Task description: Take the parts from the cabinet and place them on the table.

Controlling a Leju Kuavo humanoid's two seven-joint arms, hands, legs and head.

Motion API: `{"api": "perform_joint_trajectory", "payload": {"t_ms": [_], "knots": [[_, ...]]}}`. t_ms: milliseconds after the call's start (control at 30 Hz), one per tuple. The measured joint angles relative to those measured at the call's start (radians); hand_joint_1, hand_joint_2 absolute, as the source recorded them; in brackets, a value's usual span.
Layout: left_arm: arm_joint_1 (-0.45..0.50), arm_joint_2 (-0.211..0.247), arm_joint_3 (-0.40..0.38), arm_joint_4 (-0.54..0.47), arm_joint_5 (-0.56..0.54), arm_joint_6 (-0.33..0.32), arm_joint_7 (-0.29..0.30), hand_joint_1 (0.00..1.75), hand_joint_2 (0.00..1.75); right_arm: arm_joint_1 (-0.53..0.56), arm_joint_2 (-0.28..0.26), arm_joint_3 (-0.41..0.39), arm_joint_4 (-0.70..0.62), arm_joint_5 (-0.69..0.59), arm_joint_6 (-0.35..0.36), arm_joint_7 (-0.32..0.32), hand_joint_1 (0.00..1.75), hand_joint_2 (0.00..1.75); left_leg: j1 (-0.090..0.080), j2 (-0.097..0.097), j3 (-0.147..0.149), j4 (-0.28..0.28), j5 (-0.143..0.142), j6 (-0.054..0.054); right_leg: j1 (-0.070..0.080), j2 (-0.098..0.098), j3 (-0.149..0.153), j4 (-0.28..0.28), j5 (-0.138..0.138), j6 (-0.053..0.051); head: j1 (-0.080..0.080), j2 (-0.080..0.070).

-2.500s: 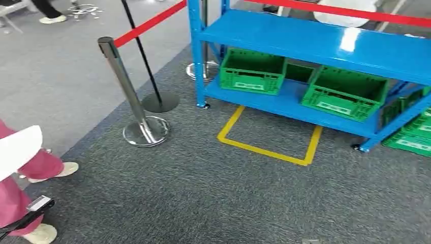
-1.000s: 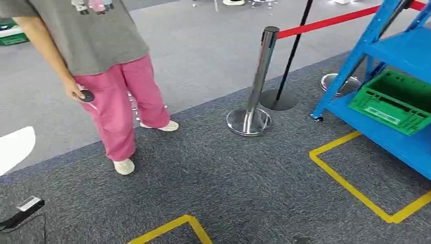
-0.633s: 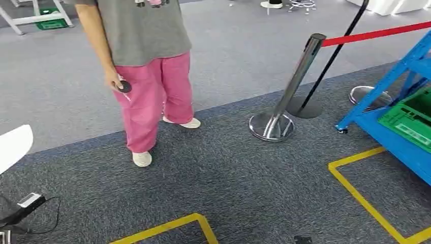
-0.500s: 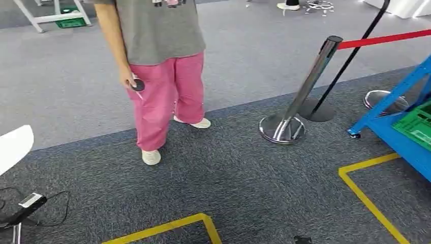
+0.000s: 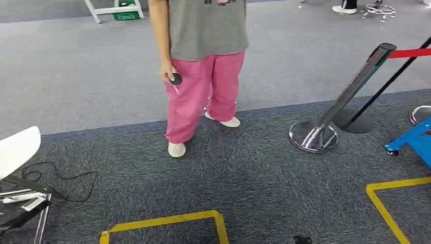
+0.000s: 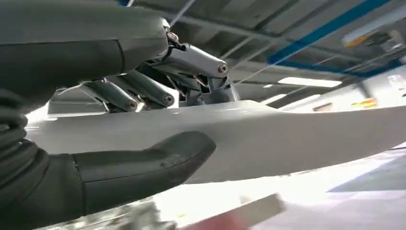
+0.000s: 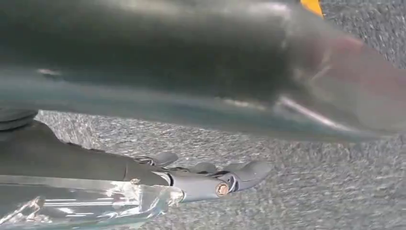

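Left hand (image 6: 115,139) clamps a flat white part (image 6: 287,139) between thumb and fingers (image 6: 143,91); right hand (image 7: 158,179) holds nothing.

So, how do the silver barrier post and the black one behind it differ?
The silver post is thick and shiny; the black post is thin and matt. The silver post's base is a domed chrome disc, the black post's a flat dark one. The red belt meets the silver post's top. Both stand on the dark carpet.

Dark carpet (image 5: 264,188) carries yellow tape outlines (image 5: 167,222), a stanchion base (image 5: 312,136), and a black cable (image 5: 66,180).
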Motion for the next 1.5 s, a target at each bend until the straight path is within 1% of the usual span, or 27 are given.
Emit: {"api": "perform_joint_trajectory", "payload": {"t_ms": [33,67,100,200,267,367,433,500,533,567,633,700,733,800,867,900,933,1000,1033,1067,1100,1233,1300,1367,1400,1433,1500], "knots": [[-0.006,-0.008,0.013,0.0,0.005,0.0,-0.014,1.75,1.75,-0.001,0.0,0.0,0.001,-0.001,-0.001,-0.001,0.0,0.0,0.002,0.061,0.048,-0.08,0.016,-0.009,0.006,-0.011,0.003,0.008,-0.006,0.01,0.0,0.0],[-0.018,-0.022,0.028,-0.002,0.009,-0.001,-0.029,1.75,1.75,0.0,-0.002,0.0,0.002,-0.003,-0.002,-0.002,0.0,0.0,-0.001,0.067,0.049,-0.09,0.01,0.003,0.012,-0.018,-0.01,0.017,-0.02,0.016,-0.003,0.0],[-0.021,-0.035,0.04,-0.002,0.015,-0.003,-0.039,1.75,1.75,-0.001,-0.003,0.0,0.002,-0.004,-0.004,-0.003,0.0,0.0,-0.003,0.045,0.047,-0.088,0.008,0.02,0.013,-0.027,-0.005,0.015,-0.023,0.017,0.008,0.0],[-0.024,-0.051,0.073,-0.003,0.018,-0.006,-0.056,1.75,1.75,-0.004,-0.002,0.002,0.002,-0.007,-0.007,-0.003,0.0,0.0,-0.008,0.01,0.044,-0.088,0.008,0.042,0.006,-0.058,0.009,0.011,-0.03,0.027,0.01,0.0],[-0.03,-0.058,0.089,-0.008,0.019,-0.007,-0.057,1.75,1.75,-0.004,-0.002,0.002,0.002,-0.008,-0.007,-0.003,0.0,0.0,-0.007,-0.01,0.042,-0.089,0.013,0.053,-0.002,0.04,-0.019,0.087,-0.087,0.035,0.012,0.0],[-0.04,-0.07,0.096,-0.01,0.019,-0.007,-0.063,1.75,1.75,-0.002,-0.002,0.002,0.004,-0.01,-0.007,-0.002,0.0,0.0,-0.014,-0.049,0.036,-0.088,0.015,0.062,0.001,0.082,-0.145,0.34,-0.194,0.03,0.015,0.0],[-0.039,-0.083,0.111,-0.01,0.024,-0.006,-0.073,1.75,1.75,-0.001,-0.002,0.001,0.005,-0.01,-0.007,0.001,0.0,0.0,-0.02,-0.079,0.037,-0.088,0.015,0.064,0.004,0.085,-0.156,0.335,-0.156,0.018,0.014,0.0],[-0.04,-0.089,0.124,-0.01,0.029,-0.006,-0.087,1.75,1.75,-0.001,-0.002,0.001,0.007,-0.01,-0.01,-0.002,0.0,0.0,-0.021,-0.112,0.039,-0.088,0.016,0.064,0.008,0.106,-0.085,0.166,-0.056,0.005,0.014,0.0],[-0.041,-0.092,0.131,-0.01,0.032,-0.006,-0.092,1.75,1.75,-0.001,-0.002,0.002,0.007,-0.011,-0.011,-0.003,0.0,0.0,-0.019,-0.125,0.039,-0.088,0.017,0.062,0.008,0.141,-0.044,0.079,-0.014,0.0,0.015,0.0],[-0.042,-0.094,0.136,-0.01,0.033,-0.006,-0.095,1.75,1.75,-0.002,-0.003,0.002,0.008,-0.011,-0.012,-0.004,0.0,0.0,-0.022,-0.136,0.036,-0.085,0.018,0.059,0.007,0.197,-0.029,0.036,-0.015,-0.001,0.014,0.0],[-0.044,-0.101,0.147,-0.01,0.037,-0.008,-0.108,1.75,1.75,-0.002,-0.003,0.002,0.01,-0.012,-0.015,-0.007,0.0,0.0,-0.016,-0.16,0.026,-0.086,0.024,0.047,0.011,0.164,-0.023,0.034,-0.011,0.004,0.013,0.0],[-0.043,-0.107,0.163,-0.01,0.038,-0.013,-0.123,1.75,1.75,-0.002,-0.003,0.002,0.012,-0.013,-0.016,-0.007,0.0,0.0,-0.012,-0.183,0.02,-0.092,0.034,0.032,0.013,0.141,-0.021,0.027,-0.002,-0.006,0.014,0.0],[-0.041,-0.11,0.172,-0.01,0.038,-0.019,-0.128,1.75,1.75,-0.005,-0.002,0.002,0.012,-0.013,-0.016,-0.007,0.0,0.0,-0.012,-0.149,0.016,-0.08,0.023,0.034,0.007,0.124,-0.018,0.017,0.006,-0.012,0.012,0.0],[-0.049,-0.117,0.185,-0.01,0.037,-0.023,-0.134,1.75,1.75,-0.003,-0.002,0.003,0.013,-0.013,-0.016,-0.007,0.0,0.0,-0.021,-0.054,-0.032,0.019,-0.049,0.028,0.011,0.1,-0.019,0.013,0.008,-0.018,0.007,0.0],[-0.053,-0.124,0.187,-0.01,0.037,-0.023,-0.138,1.75,1.75,0.0,-0.002,0.003,0.014,-0.013,-0.016,-0.006,0.0,0.0,-0.019,-0.035,-0.103,0.176,-0.117,0.022,0.015,0.067,-0.021,0.013,0.006,-0.022,0.008,0.0],[-0.051,-0.129,0.188,-0.01,0.036,-0.023,-0.14,1.75,1.75,0.0,-0.002,0.002,0.014,-0.013,-0.016,-0.005,0.0,0.0,-0.019,-0.034,-0.121,0.217,-0.125,0.02,0.015,0.051,-0.022,0.014,0.006,-0.022,0.008,0.0],[-0.05,-0.134,0.19,-0.01,0.034,-0.023,-0.14,1.75,1.75,0.0,-0.002,0.002,0.016,-0.013,-0.016,-0.005,0.0,0.0,-0.019,-0.034,-0.112,0.205,-0.108,0.018,0.015,0.036,-0.023,0.014,0.006,-0.022,0.008,0.0],[-0.05,-0.138,0.196,-0.011,0.032,-0.023,-0.14,1.75,1.75,-0.001,-0.002,0.003,0.016,-0.013,-0.016,-0.005,0.0,0.0,-0.019,-0.017,-0.029,0.061,-0.032,0.016,0.013,0.006,-0.023,0.014,0.003,-0.019,0.008,0.0],[-0.05,-0.139,0.198,-0.015,0.028,-0.025,-0.14,1.75,1.75,-0.002,-0.002,0.003,0.017,-0.013,-0.016,-0.002,0.0,0.0,-0.019,0.016,0.027,-0.03,-0.001,0.014,0.013,-0.005,-0.021,0.016,0.001,-0.015,0.008,0.0],[-0.054,-0.142,0.198,-0.016,0.026,-0.026,-0.14,1.75,1.75,-0.001,-0.002,0.003,0.016,-0.013,-0.016,0.0,0.0,0.0,-0.025,0.072,0.059,-0.093,-0.009,0.013,0.023,-0.015,-0.018,0.019,-0.004,-0.009,0.006,0.0],[-0.058,-0.144,0.198,-0.018,0.024,-0.028,-0.141,1.75,1.75,0.0,-0.002,0.003,0.016,-0.013,-0.016,0.001,0.0,0.0,-0.023,0.052,0.06,-0.094,-0.002,0.029,0.026,-0.023,-0.029,0.022,-0.011,-0.004,0.011,0.0],[-0.046,-0.153,0.208,-0.019,0.021,-0.027,-0.143,1.75,1.75,-0.003,-0.002,0.004,0.016,-0.013,-0.016,0.002,0.0,0.0,-0.02,0.002,0.057,-0.097,0.002,0.058,0.022,-0.054,-0.014,0.025,-0.021,0.012,0.013,0.0],[-0.048,-0.156,0.21,-0.023,0.021,-0.027,-0.143,1.75,1.75,-0.001,-0.002,0.005,0.016,-0.013,-0.016,0.001,0.0,0.0,-0.018,-0.017,0.055,-0.097,0.007,0.067,0.012,0.05,-0.05,0.122,-0.086,0.027,0.021,0.0],[-0.05,-0.16,0.21,-0.023,0.02,-0.027,-0.143,1.75,1.75,0.0,-0.002,0.005,0.017,-0.013,-0.016,0.002,0.0,0.0,-0.018,-0.043,0.05,-0.097,0.008,0.07,0.009,0.08,-0.136,0.301,-0.163,0.033,0.024,0.0],[-0.05,-0.163,0.21,-0.023,0.018,-0.027,-0.143,1.75,1.75,0.0,-0.002,0.005,0.017,-0.014,-0.016,0.002,0.0,0.0,-0.019,-0.057,0.049,-0.097,0.009,0.07,0.008,0.082,-0.166,0.354,-0.174,0.034,0.023,0.0],[-0.05,-0.164,0.21,-0.023,0.016,-0.028,-0.143,1.75,1.75,0.0,-0.002,0.005,0.017,-0.014,-0.016,0.003,0.0,0.0,-0.018,-0.071,0.049,-0.096,0.009,0.07,0.008,0.082,-0.17,0.354,-0.16,0.033,0.023,0.0],[-0.05,-0.168,0.208,-0.024,0.011,-0.033,-0.143,1.75,1.75,0.0,-0.002,0.005,0.017,-0.014,-0.016,0.008,0.0,0.0,-0.017,-0.101,0.051,-0.096,0.01,0.068,0.005,0.092,-0.115,0.228,-0.076,0.031,0.023,0.0]]}}
